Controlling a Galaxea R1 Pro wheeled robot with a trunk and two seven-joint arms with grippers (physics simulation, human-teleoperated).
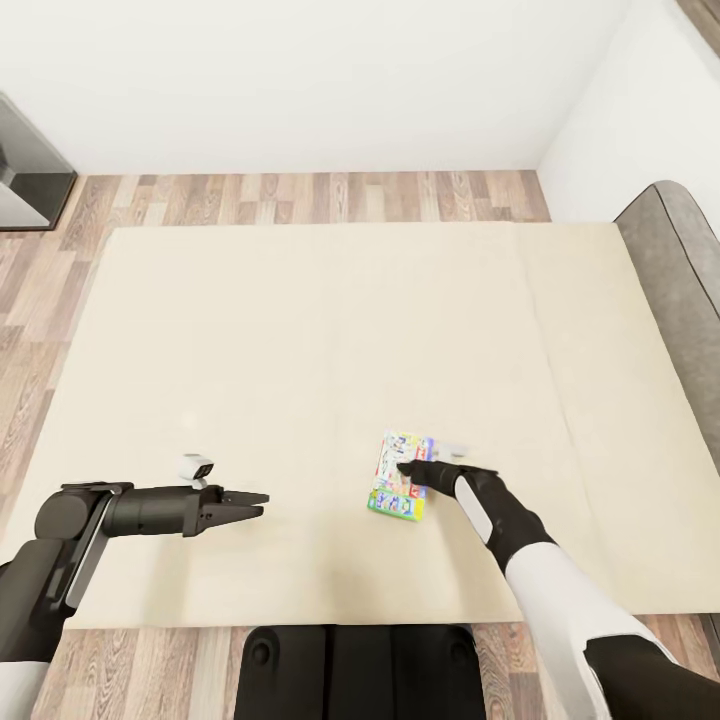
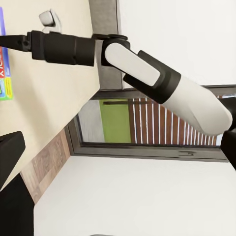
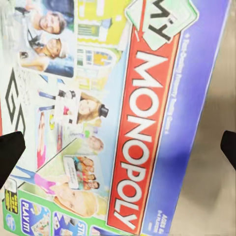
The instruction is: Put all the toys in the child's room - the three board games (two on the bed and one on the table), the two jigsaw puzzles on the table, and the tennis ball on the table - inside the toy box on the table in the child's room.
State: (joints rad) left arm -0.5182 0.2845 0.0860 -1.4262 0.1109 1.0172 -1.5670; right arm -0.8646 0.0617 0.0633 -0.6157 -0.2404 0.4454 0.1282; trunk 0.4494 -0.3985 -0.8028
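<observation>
One board game (image 1: pixel 400 478), a colourful Monopoly box, lies flat on the beige mattress of the bed (image 1: pixel 300 330), near its front edge. My right gripper (image 1: pixel 408 470) hovers right over the box. In the right wrist view the printed lid of the board game (image 3: pixel 132 128) is very close, and the right gripper (image 3: pixel 118 147) is open, its black fingertips (image 3: pixel 10 152) set wide on either side. My left gripper (image 1: pixel 262 503) hangs open and empty above bare mattress, well to the left of the box. The left wrist view catches one edge of the board game (image 2: pixel 4 64).
The grey headboard (image 1: pixel 680 260) runs along the bed's right side. Wood-plank floor (image 1: pixel 300 195) borders the bed at the far side and the left. A dark grey piece of furniture (image 1: pixel 30 170) stands at the far left. A grey-framed window (image 2: pixel 147 128) is in the left wrist view.
</observation>
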